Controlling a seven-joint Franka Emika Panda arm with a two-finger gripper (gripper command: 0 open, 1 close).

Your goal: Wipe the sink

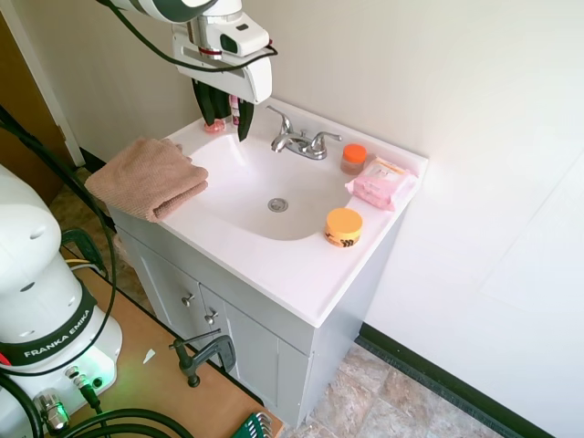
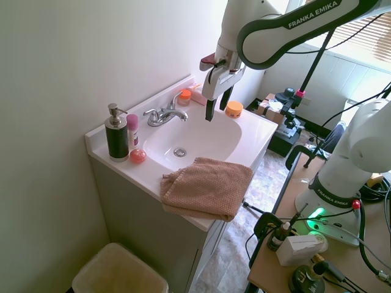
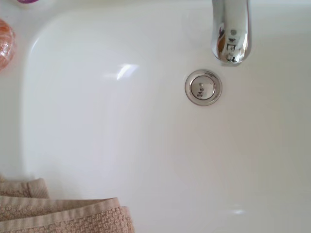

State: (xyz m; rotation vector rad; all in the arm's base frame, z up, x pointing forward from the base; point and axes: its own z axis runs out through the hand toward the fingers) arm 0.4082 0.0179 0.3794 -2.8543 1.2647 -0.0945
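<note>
The sink (image 1: 239, 178) is a glossy white oval basin set in a white vanity top, with a round metal drain (image 1: 277, 205) and a chrome two-handle faucet (image 1: 299, 141). My gripper (image 1: 226, 123) hangs above the basin's back-left part, open, with nothing between its dark fingers. From the other side the gripper (image 2: 217, 111) hovers over the sink (image 2: 211, 137), near the faucet (image 2: 164, 115). A folded tan towel (image 1: 151, 176) lies on the counter edge beside the basin, apart from the gripper. The wrist view looks straight down on the drain (image 3: 203, 87), the spout (image 3: 230, 34) and a towel (image 3: 63, 213) corner.
An orange-lidded tub (image 1: 344, 226), a pink wipes pack (image 1: 383, 182) and a small orange-capped jar (image 1: 353, 158) stand on the counter right of the basin. A dark soap dispenser (image 2: 116, 134), a pink bottle (image 2: 132, 129) and a round pink item (image 2: 138, 155) sit by the wall. A bin (image 2: 119, 271) stands below.
</note>
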